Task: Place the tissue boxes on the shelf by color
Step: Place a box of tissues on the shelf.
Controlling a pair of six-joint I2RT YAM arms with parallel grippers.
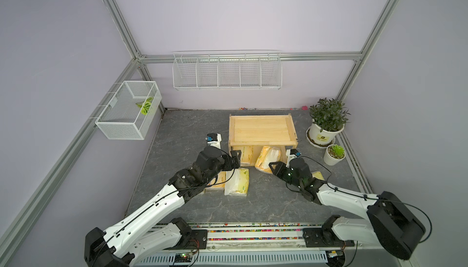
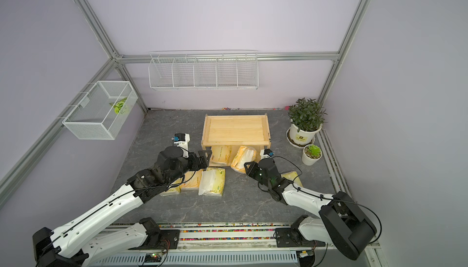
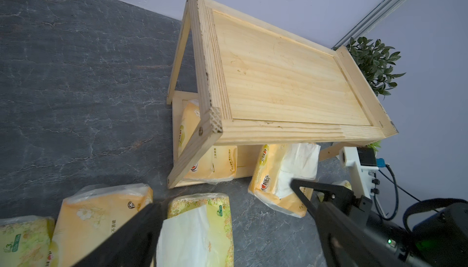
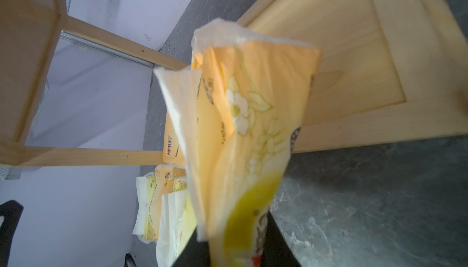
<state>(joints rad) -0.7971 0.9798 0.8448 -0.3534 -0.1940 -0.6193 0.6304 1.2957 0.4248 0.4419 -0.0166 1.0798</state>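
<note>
A dark grey marbled counter (image 1: 228, 207) is sitting inside a lilac-walled cell. Nearest, from 7 o'clock, the left arm (image 1: 162, 197) is reaching in. Its jaws are hanging released above packs lying on the counter: a pale green pack (image 1: 238, 182) with white tissue poking out, and an orange counter pack (image 1: 219, 179) touching it.

From 5 o'clock the right arm (image 1: 342, 197) is reaching forward. Its jaws are clenching a tilted orange held pack (image 1: 267, 158) at the mouth of the lower tier of the wooden shelf (image 1: 263, 143), at 12 o'clock. An orange shelved pack (image 1: 246, 155) is lying in that tier, and the top tier is showing bare wood.

The step appears to be sliding the held pack in beside its match. That probably calls for pushing it low under the top tier, then releasing.

Farther off, at 10 o'clock, a white mesh basket (image 1: 121, 124) is holding a green leaf (image 1: 145, 106).
</note>
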